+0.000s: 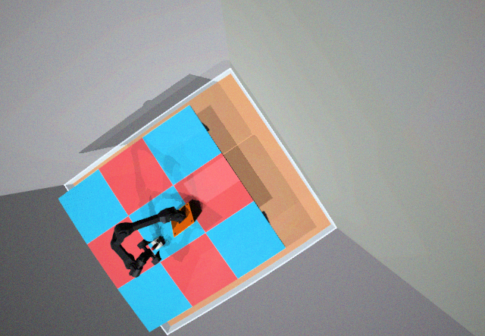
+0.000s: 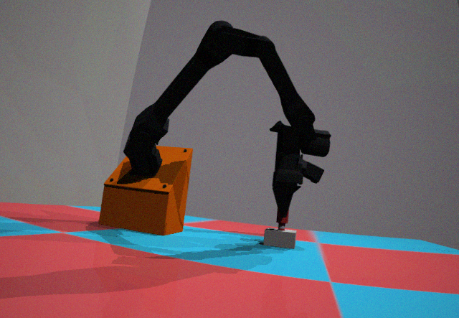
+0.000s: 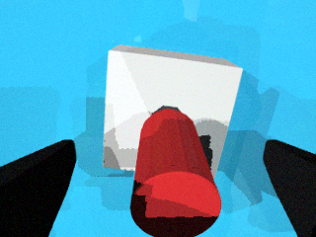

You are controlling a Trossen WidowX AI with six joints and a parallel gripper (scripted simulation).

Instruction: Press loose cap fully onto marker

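The white-grey holder block (image 2: 280,238) (image 3: 133,94) stands on the table. The red cap (image 2: 285,218) (image 3: 172,163) sits upright over the marker (image 2: 281,226), with only a short grey part of it showing between cap and block. The cap hides the rest of the marker, and I cannot tell whether it is fully clicked on. My gripper (image 2: 282,220) (image 3: 170,149) points down around the cap. It is open, with one finger on each side of the cap and a gap to both in the wrist view. In the exterior view a finger partly hides the cap.
The orange arm base (image 1: 183,221) (image 2: 135,209) stands on the red and blue checkered table top (image 1: 211,269) (image 2: 207,292), to the left of the holder block in the exterior view. The arm arches from it over to the block.
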